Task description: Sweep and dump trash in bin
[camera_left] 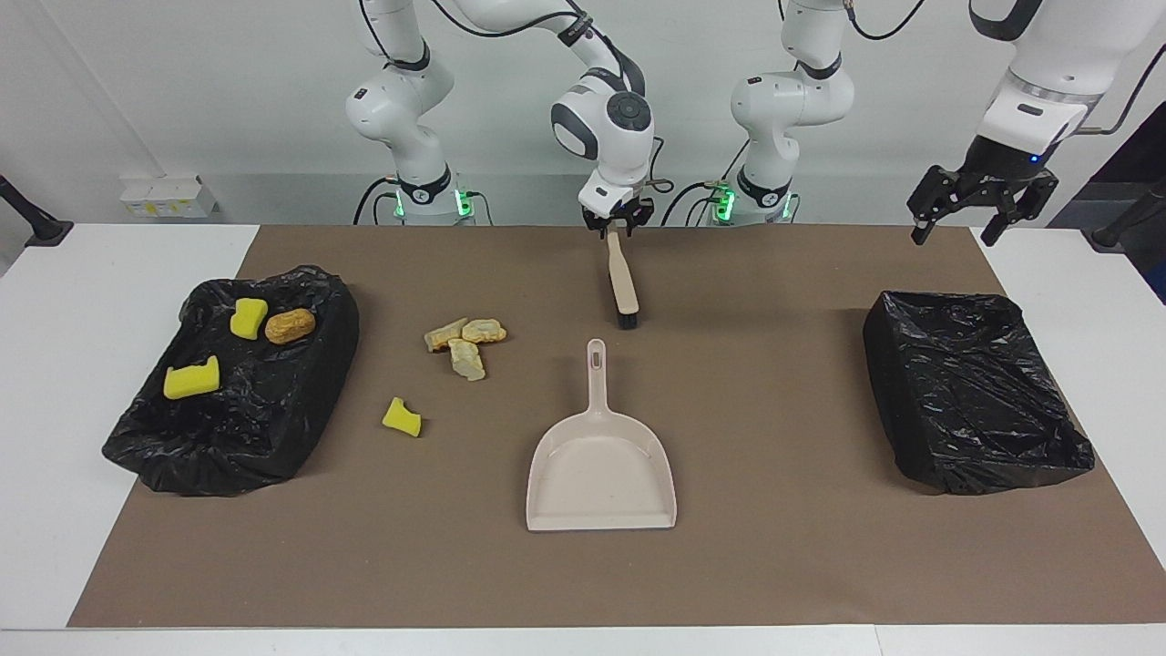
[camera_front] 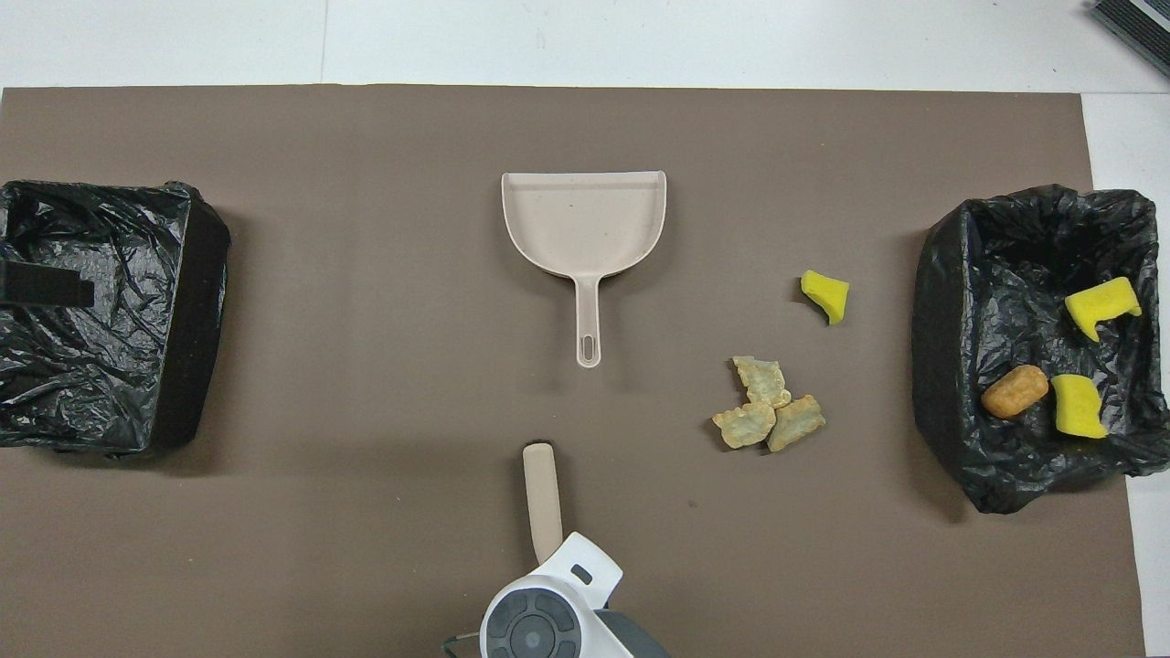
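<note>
Right jaws: set astride the handle end of the brush (camera_left: 623, 282); whether they had clenched on it cannot be told. Left jaws: released, hanging in the air over the left arm's end of the counter (camera_left: 55, 301), the arm waiting.

Clock taken from the overhead view, the dustpan (camera_front: 585, 224) at centre, 12 o'clock pointing away from the robots. The brush lay at 6 o'clock. Of the trash, three tan lumps (camera_front: 766, 416) lay touching one another at 4 o'clock and one yellow chunk (camera_front: 825, 295) near 3 o'clock, all on the brown mat (camera_front: 366, 137). Two yellow chunks (camera_front: 1101, 306) and a brown lump (camera_front: 1015, 391) lay in the lined bin (camera_front: 941, 274) at 3 o'clock. A second bin (camera_front: 206, 302) sat at 9 o'clock.
</note>
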Tool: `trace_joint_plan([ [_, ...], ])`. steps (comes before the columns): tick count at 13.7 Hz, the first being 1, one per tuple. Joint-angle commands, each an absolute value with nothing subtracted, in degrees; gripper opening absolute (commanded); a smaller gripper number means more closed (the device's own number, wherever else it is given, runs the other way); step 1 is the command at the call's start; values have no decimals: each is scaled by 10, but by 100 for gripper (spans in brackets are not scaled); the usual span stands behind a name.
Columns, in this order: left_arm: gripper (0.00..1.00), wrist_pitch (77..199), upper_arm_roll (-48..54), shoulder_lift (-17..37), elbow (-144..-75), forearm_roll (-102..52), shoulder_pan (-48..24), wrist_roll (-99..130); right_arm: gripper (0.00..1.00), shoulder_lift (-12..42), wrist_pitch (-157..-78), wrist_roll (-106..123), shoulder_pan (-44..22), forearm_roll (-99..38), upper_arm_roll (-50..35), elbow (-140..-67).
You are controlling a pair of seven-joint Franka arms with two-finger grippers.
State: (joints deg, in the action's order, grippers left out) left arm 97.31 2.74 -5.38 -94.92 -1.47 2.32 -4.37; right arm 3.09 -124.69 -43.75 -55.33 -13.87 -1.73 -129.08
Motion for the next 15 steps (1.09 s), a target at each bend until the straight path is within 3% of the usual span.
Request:
trace_joint_plan([
  [1, 100, 987, 22, -54, -959, -12, 5, -35, 0, 24, -1215, -445, -551, -158, -19, -1280],
  [4, 100, 988, 22, -54, -967, -12, 3, -36, 0, -3, -1137, -448, -526, -158, -14, -1279],
  [9, 100, 1032, 22, -38, -969, -11, -16, -15, 0, -83, -1005, -417, -388, -129, -14, -1276],
  [12, 100, 1052, 22, -26, -971, -12, -30, 11, 0, -91, -991, -389, -324, -98, -14, -1260],
  [15, 100, 1055, 22, -25, -976, -12, -34, 13, 0, -58, -992, -366, -284, -48, -15, -1219],
])
